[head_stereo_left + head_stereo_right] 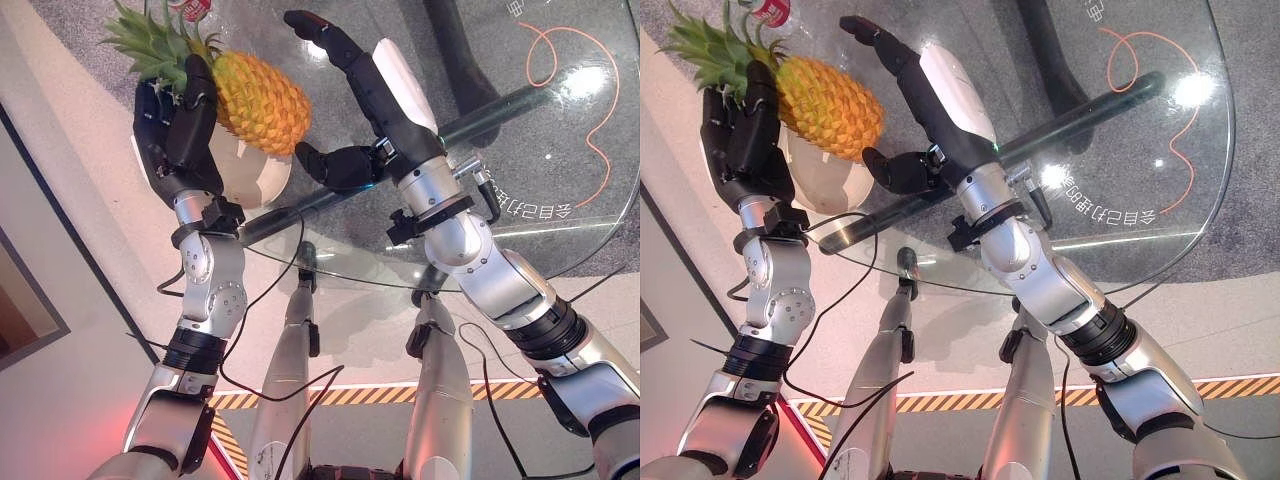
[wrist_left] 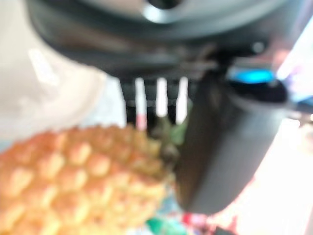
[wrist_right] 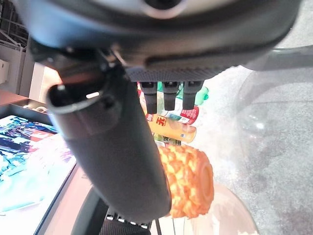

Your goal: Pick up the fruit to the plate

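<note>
Pineapple: held tilted over the white plate on the glass table, leafy crown toward the left robot hand.
Left robot hand: fingers curled round the pineapple's crown end.
Right robot hand: fingers spread straight, beside the pineapple, holding nothing.

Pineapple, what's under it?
A white plate sits under the pineapple, on the glass table. The left hand, curled round the fruit, and the fruit itself hide much of the plate.
</note>
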Available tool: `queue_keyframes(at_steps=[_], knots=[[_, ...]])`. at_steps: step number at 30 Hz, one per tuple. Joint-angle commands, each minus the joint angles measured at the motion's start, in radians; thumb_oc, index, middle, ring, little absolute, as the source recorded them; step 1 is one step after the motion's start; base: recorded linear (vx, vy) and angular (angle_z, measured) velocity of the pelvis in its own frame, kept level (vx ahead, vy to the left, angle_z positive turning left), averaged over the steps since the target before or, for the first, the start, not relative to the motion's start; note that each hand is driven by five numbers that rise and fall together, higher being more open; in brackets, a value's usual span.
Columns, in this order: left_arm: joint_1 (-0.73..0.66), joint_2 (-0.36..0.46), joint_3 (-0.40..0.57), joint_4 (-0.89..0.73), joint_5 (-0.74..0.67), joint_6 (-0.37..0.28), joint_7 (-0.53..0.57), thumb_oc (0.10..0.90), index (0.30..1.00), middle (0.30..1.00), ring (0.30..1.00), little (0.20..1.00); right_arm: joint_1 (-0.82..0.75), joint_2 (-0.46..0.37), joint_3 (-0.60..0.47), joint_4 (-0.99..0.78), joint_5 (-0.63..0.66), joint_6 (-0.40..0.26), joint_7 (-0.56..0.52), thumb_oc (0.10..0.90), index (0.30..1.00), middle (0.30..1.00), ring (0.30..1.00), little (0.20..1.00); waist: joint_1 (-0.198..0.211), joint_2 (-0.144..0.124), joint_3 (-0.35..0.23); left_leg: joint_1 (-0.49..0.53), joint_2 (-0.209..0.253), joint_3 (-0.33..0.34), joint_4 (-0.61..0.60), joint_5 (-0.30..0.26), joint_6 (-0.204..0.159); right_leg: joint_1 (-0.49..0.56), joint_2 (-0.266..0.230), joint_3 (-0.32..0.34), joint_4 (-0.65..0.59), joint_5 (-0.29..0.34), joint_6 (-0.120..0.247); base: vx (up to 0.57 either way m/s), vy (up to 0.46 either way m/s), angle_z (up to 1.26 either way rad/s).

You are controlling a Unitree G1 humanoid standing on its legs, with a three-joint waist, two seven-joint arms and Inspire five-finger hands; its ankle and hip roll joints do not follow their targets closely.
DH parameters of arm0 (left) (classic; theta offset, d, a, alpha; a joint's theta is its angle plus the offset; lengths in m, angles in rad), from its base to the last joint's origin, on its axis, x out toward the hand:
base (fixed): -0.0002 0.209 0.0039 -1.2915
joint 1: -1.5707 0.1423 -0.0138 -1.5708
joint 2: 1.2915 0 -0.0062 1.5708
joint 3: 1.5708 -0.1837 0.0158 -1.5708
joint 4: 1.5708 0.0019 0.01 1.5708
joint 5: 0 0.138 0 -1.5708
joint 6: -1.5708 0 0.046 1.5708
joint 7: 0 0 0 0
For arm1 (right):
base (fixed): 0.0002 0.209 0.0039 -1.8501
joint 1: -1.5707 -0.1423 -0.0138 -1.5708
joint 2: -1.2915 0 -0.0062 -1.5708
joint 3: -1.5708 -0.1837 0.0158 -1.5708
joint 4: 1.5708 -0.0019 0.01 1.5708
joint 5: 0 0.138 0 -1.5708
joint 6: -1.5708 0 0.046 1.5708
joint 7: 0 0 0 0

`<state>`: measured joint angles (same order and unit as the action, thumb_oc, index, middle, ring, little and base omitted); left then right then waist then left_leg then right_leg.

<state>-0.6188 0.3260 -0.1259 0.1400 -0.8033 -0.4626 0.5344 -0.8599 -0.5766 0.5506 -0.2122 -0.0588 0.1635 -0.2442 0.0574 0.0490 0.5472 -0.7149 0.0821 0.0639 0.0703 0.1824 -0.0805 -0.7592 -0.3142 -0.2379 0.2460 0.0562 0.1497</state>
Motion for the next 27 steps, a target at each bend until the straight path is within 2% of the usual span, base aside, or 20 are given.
queue_keyframes(at_steps=[1, 8, 16, 23, 27], knots=[[-0.103, 0.030, 0.072, -0.096, 0.138, -0.173, 0.036, 0.100, 0.300, 0.300, 0.300, 0.200, -0.098, 0.034, -0.030, -0.111, -0.023, -0.085, -0.052, 0.800, 0.900, 0.900, 0.900, 0.900, 0.019, -0.001, -0.027, 0.020, 0.064, -0.019, 0.022, -0.020, -0.053, 0.042, -0.034, 0.031, -0.065, 0.089, 0.068, 0.00, 0.000, 0.00], [-0.100, 0.036, 0.087, -0.078, 0.206, -0.185, 0.107, 0.100, 0.300, 0.300, 0.300, 0.200, -0.083, 0.042, -0.044, -0.102, -0.016, -0.087, -0.102, 0.800, 0.900, 0.900, 0.900, 0.900, 0.018, -0.006, -0.027, 0.024, 0.068, -0.017, 0.016, -0.017, -0.056, 0.047, -0.031, 0.031, -0.065, 0.086, 0.068, 0.00, 0.000, 0.00], [-0.097, 0.052, 0.121, -0.019, 0.304, -0.249, 0.180, 0.100, 0.300, 0.300, 0.300, 0.200, 0.009, 0.022, -0.111, -0.028, 0.045, -0.105, -0.240, 0.800, 0.900, 0.900, 0.900, 0.900, -0.005, -0.019, -0.027, 0.031, 0.079, -0.002, 0.020, -0.020, -0.061, 0.047, -0.025, 0.041, -0.060, 0.082, 0.067, 0.00, 0.004, 0.00], [-0.078, 0.072, 0.155, 0.040, 0.374, -0.294, 0.246, 0.100, 0.300, 0.300, 0.300, 0.200, 0.172, -0.002, -0.235, 0.086, 0.070, -0.201, -0.369, 0.800, 0.900, 0.900, 0.900, 0.900, -0.039, -0.031, -0.027, 0.033, 0.086, 0.009, 0.031, -0.030, -0.061, 0.039, -0.020, 0.055, -0.049, 0.077, 0.068, 0.00, 0.000, 0.00], [-0.072, 0.099, 0.176, 0.095, 0.393, -0.325, 0.273, 0.100, 0.300, 0.300, 0.300, 0.200, 0.245, -0.017, -0.299, 0.215, 0.105, -0.259, -0.440, 0.800, 0.900, 0.900, 0.900, 0.900, -0.053, -0.034, -0.027, 0.051, 0.091, 0.017, 0.033, -0.043, -0.063, 0.049, -0.018, 0.060, -0.046, 0.067, 0.071, 0.01, 0.020, -0.03]])
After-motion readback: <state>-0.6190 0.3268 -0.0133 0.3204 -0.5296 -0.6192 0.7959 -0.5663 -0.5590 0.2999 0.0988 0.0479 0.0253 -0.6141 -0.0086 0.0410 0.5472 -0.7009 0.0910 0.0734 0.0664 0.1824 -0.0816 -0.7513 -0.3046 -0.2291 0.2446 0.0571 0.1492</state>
